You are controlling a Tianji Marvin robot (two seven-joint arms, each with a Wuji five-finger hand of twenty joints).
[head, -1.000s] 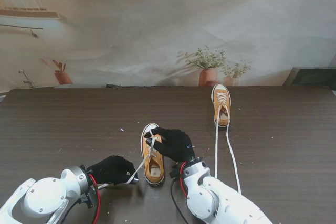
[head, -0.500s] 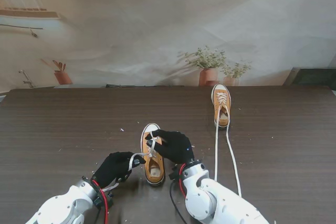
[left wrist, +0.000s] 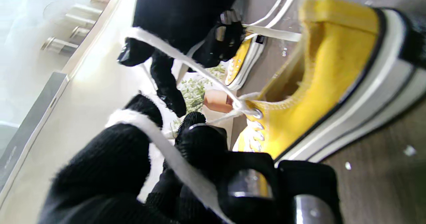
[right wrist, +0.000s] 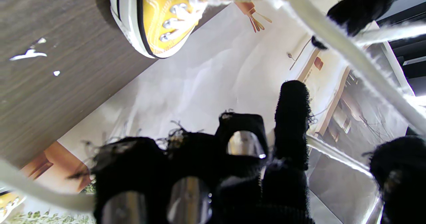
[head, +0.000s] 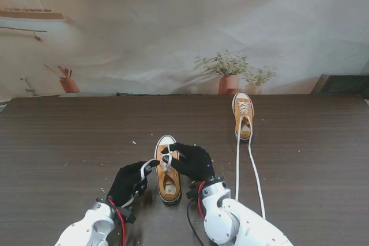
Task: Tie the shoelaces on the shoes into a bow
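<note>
Left hand (head: pixel 131 182): at 7 o'clock on the worktop (head: pixel 69 142), black-gloved fingers (left wrist: pixel 109 157) clamped on a white lace (left wrist: pixel 179 164) that runs to the near shoe's top eyelet.
Near shoe (head: pixel 168 172): yellow canvas sneaker just right of the left hand, toe toward 12 o'clock, standing on its sole.
Right hand (head: pixel 193 161): at the shoe's right side, fingers pinched on the other lace end (left wrist: pixel 273 32) over the tongue.
Far shoe (head: pixel 243 114): matching sneaker at 1 o'clock, well apart, its two untied laces (head: pixel 253 171) trailing toward me.
</note>
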